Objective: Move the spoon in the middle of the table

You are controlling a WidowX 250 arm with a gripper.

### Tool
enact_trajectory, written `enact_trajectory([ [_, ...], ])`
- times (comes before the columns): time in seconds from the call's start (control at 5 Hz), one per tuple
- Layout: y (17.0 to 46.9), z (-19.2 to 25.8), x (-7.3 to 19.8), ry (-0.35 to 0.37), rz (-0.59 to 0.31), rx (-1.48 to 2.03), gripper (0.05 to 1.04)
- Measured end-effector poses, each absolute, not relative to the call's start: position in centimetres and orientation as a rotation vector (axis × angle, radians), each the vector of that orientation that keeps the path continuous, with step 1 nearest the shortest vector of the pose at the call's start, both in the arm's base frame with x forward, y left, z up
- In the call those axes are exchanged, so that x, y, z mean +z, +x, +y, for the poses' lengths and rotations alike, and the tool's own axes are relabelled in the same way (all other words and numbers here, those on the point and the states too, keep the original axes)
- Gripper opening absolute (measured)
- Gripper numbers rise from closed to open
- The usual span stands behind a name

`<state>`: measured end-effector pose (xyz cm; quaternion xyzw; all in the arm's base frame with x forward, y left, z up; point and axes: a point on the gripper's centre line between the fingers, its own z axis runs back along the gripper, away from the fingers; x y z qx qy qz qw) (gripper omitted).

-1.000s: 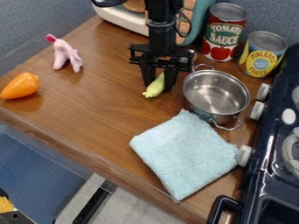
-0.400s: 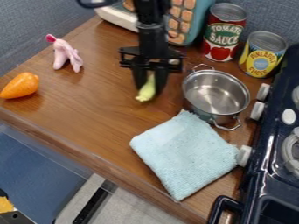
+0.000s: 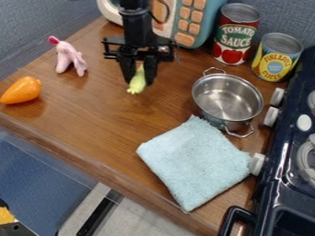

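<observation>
Brown wood table [image 3: 92, 124], cutting diagonally across the view. Dark stove [image 3: 286, 193] down the right side, white knobs facing the table. Pale blue cloth [image 3: 194, 161] flat near the front edge, right corner by the lowest knob. Teal and cream toy microwave [image 3: 201, 23] at the back, with orange-brown buttons. Black gripper [image 3: 139, 83] hanging down in front of it, over the upper middle of the table; clamped on a pale yellow-green toy, one finger on each side. Metal pot [image 3: 227, 99] between cloth and cans, handles at upper left and lower right. Red and white can [image 3: 235, 34] upright behind the pot; yellow and blue can [image 3: 277, 57] upright just beside, nearer the stove. Orange toy carrot [image 3: 21, 90] lying at far left. Pink toy [image 3: 69, 57] behind the carrot. Last, pale yellow-green toy [image 3: 137, 86], the task's item: in the grip, slightly tilted, lower end poking out below; cannot tell if touching the table.
</observation>
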<state>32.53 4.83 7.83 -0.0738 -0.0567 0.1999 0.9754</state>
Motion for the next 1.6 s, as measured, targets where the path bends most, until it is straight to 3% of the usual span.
enact_trajectory([
  [0.4, 28.4, 5.1, 11.3, -0.214, -0.263, 0.637, 0.393],
  [0.6, 27.2, 3.7, 11.8, -0.217, -0.302, 0.795, 0.393],
  [1.2, 24.9, 2.9, 9.7, -0.257, -0.286, 1.340, 0.393],
  [1.6, 23.6, 2.8, 8.3, -0.251, -0.228, 1.424, 0.393],
])
